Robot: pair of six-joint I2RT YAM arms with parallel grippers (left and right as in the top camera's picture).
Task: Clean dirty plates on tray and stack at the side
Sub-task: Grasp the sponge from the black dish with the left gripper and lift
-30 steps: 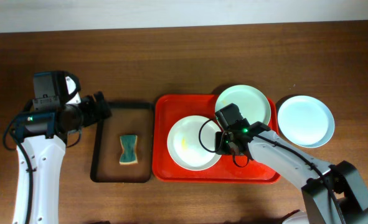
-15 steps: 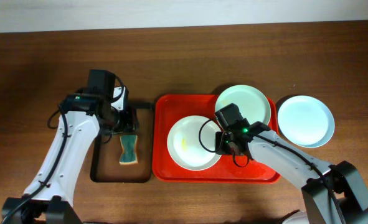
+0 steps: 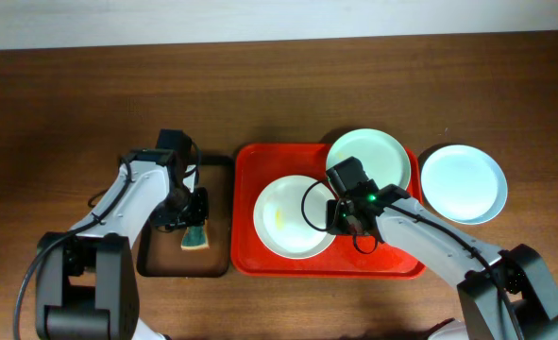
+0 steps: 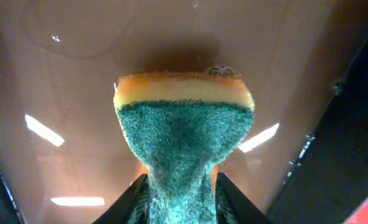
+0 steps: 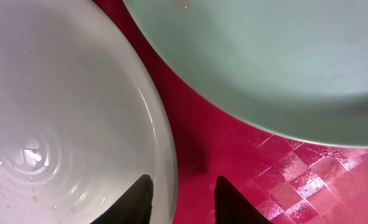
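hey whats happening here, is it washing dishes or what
Pretty much. The left pincer is open around a sponge in the black tray. The right pincer straddles the rim of the white plate on the red tray, one finger inside the rim and one outside. A green plate also sits on the red tray, and a blue plate lies off to the side on the table.

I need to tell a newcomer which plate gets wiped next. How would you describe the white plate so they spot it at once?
Find the red tray in the middle of the table. Two plates sit on it; the white plate is the one nearer the front and left, with the right gripper at its rim. Unlike the pale green plate behind it, it carries a faint yellowish smear.
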